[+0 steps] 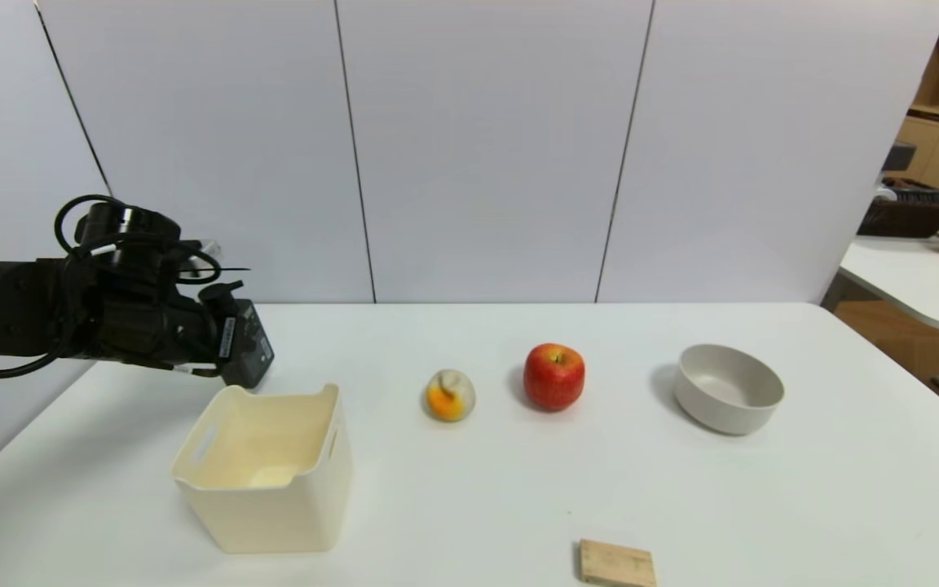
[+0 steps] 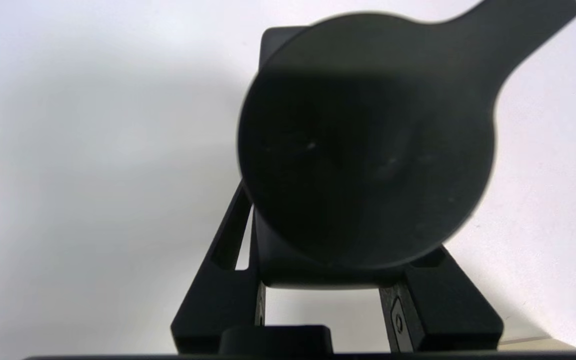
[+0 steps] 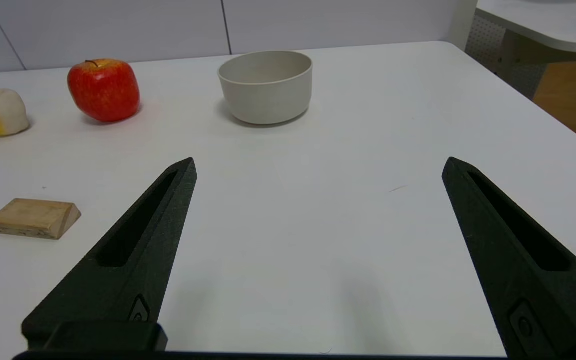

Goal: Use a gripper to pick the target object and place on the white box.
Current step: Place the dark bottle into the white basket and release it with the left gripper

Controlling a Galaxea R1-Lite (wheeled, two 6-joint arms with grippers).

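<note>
Clearly, the left hand (image 1: 229, 346) was clamped on the dark pump bottle (image 1: 246, 342), holding it in the air just behind the white box (image 1: 267, 471). In the head view the bottle stood clear of the box rim, not touching it, with the black arm and its looped cables reaching in from the left edge. The left wrist view was nearly filled by the bottle's round black pump head (image 2: 368, 140), its spout pointing off to one side, while the two black fingers (image 2: 228, 295) pressed against the body of the bottle below it.

The box sat open-topped on the white table (image 1: 763, 505), near the front left. To its right, in a loose row farther back, lay a small cream and orange lump (image 1: 449, 395), a red apple (image 1: 554, 376) just beside it, and a grey-beige bowl (image 1: 728, 388) well apart on the right. A flat wooden block (image 1: 616, 562) lay at the front edge of the table.

The right hand (image 3: 318, 170) was parked low over the near right part of the table, its two pointed fingers spread wide with nothing between them.
</note>
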